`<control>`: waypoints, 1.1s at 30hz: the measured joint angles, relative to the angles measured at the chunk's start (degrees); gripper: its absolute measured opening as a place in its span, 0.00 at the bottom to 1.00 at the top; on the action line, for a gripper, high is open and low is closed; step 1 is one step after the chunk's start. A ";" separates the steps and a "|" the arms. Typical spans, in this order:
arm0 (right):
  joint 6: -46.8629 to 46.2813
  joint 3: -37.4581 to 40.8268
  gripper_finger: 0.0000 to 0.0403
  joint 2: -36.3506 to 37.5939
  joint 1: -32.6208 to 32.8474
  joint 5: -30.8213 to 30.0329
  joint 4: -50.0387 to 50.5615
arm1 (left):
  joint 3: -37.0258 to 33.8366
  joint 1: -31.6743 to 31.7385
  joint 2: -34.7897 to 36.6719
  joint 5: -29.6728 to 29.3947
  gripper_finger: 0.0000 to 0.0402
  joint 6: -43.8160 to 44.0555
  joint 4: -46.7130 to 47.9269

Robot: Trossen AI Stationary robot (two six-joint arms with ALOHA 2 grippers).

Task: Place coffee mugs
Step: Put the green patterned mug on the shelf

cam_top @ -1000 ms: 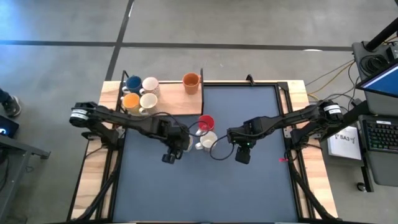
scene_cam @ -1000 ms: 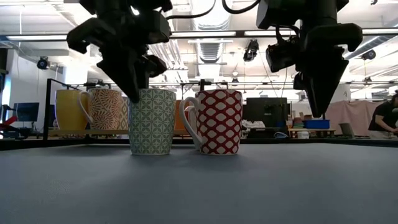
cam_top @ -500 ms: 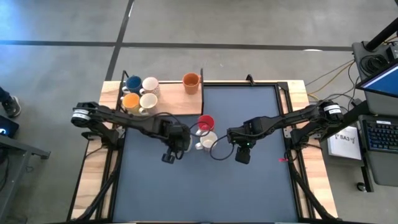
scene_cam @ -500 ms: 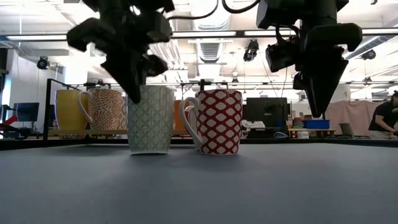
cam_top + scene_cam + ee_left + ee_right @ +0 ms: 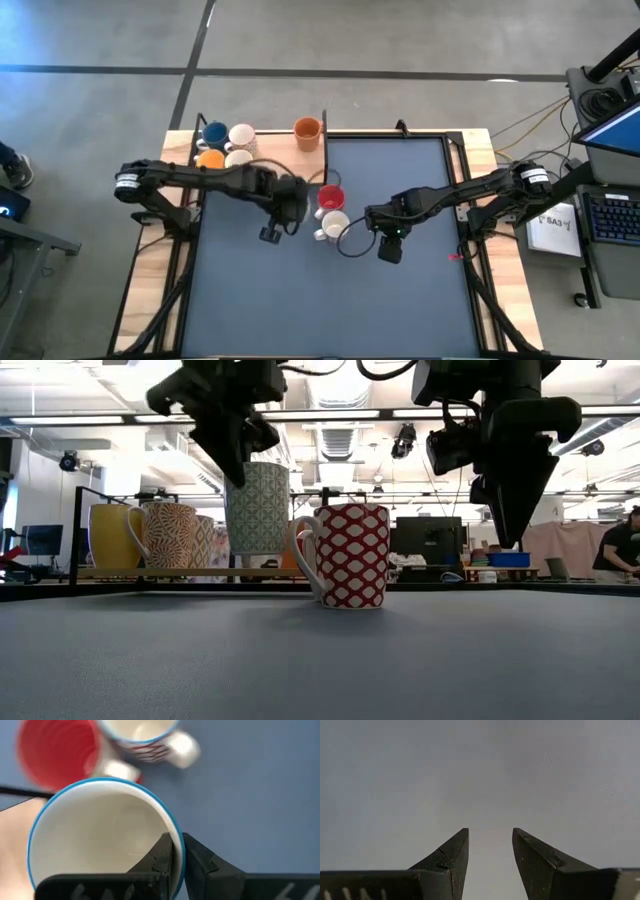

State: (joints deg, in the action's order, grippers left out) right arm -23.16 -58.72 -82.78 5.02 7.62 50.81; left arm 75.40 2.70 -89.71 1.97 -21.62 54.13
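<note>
From overhead my left arm partly hides two shelf mugs (image 5: pixel 222 156), but I can still count them. Left gripper (image 5: pixel 177 852) pinches the rim of a green-patterned mug (image 5: pixel 256 510), held clear off the mat. Beside it stand a red mug (image 5: pixel 331 197) and, probably touching, a red-and-white mug (image 5: pixel 352 555). Right gripper (image 5: pixel 490 851) hangs parted, holding nothing.

I see a keyboard (image 5: pixel 611 217) and cables (image 5: pixel 540 125) off the counter's (image 5: pixel 330 300) right, and a person (image 5: pixel 619 552) far right.
</note>
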 joint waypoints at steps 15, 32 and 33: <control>0.17 0.02 0.35 0.00 0.00 0.00 -0.31 | -2.41 22.51 2.87 0.56 0.03 -15.29 -0.03; 0.45 0.02 0.35 0.00 -0.04 -0.04 -1.11 | -2.40 34.54 2.77 2.14 0.03 -21.41 -5.04; 0.44 0.02 0.35 0.00 -0.04 -0.03 -1.27 | -2.40 34.81 2.77 2.18 0.03 -21.84 -5.12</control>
State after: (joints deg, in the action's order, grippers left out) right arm -22.72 -58.70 -82.78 4.97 7.58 49.54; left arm 72.99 37.52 -86.94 4.15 -43.46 49.01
